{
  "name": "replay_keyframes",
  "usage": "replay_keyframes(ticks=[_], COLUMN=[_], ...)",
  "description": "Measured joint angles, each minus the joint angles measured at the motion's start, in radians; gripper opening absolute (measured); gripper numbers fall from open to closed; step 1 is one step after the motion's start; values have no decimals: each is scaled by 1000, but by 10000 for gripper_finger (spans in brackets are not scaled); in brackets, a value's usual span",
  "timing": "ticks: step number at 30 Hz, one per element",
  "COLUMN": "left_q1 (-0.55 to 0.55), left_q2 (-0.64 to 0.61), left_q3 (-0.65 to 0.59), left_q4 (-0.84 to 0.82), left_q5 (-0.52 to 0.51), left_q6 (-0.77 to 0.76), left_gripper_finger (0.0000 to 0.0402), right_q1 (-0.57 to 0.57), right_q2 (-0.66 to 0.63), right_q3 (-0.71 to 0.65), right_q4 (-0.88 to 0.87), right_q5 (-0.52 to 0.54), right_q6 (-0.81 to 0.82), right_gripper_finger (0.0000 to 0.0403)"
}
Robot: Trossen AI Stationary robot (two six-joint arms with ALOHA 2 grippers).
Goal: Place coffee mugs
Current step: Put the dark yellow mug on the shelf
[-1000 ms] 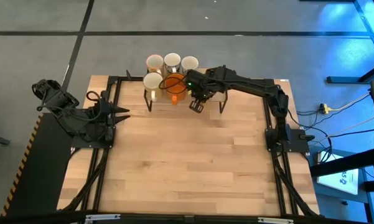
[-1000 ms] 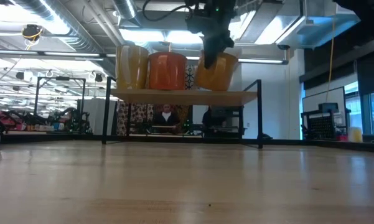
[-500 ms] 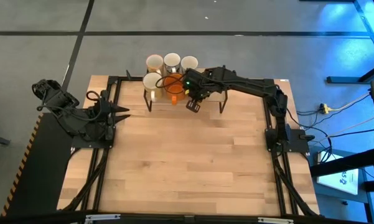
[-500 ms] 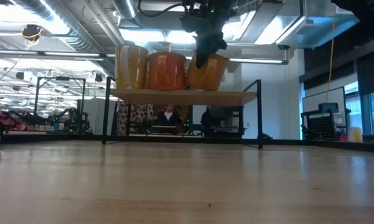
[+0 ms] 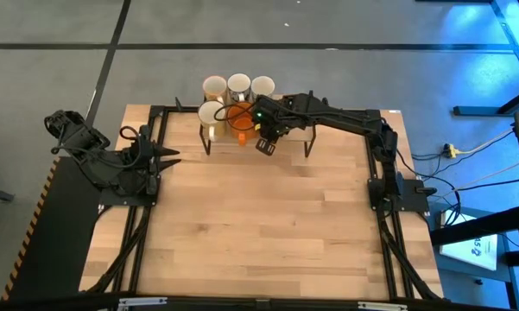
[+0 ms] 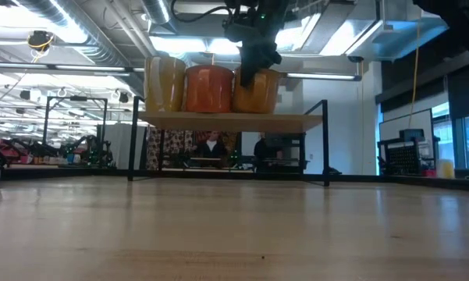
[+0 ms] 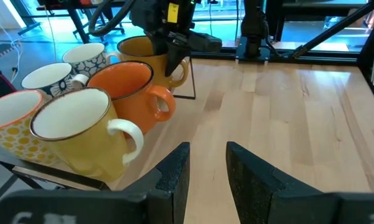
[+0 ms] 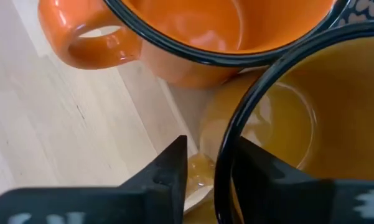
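Already, in the high view, five coffee mugs cluster on a small raised shelf (image 5: 306, 138) at the upper centre of the frame, and the right hand (image 5: 266, 138) sits over the right end of that cluster with the amber-yellow mug (image 5: 261, 127) released between its fingers. The left hand (image 5: 166, 156) waits at the left edge of the counter (image 5: 259, 225), well apart.

At counter height, the low view shows three glossy cylinders side by side on the wooden shelf in the upper middle: a pale yellow mug (image 6: 165, 83), the orange mug (image 6: 209, 88) and the amber one under the right hand. The amber mug stands just beside the orange one, perhaps touching; a sideways nudge as the hand withdraws could shove the row, I judge.

From the left wrist view, the left hand's fingers (image 7: 174, 171) stand parted at bottom centre, holding nothing. Rounded ceramic mugs with loop handles fill the upper left; one is dark-patterned (image 7: 90, 56).

Close up in the right wrist view, the fingers stand parted either side of the translucent amber wall, one inside the rim. The smooth wall could slip or tilt as the fingers withdraw.
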Motion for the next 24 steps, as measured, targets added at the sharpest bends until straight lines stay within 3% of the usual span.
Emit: replay_keyframes(ticks=[10,24], left_q1=[0,0], left_q2=[0,0], left_q3=[0,0], left_q4=[0,0], left_q5=[1,2], left_q6=[0,0], left_gripper_finger=[98,98], right_q1=[0,0], right_q2=[0,-1], right_q3=[0,0], right_q4=[41,-12], right_q5=[0,19], right_q6=[22,23], right_gripper_finger=[131,136])
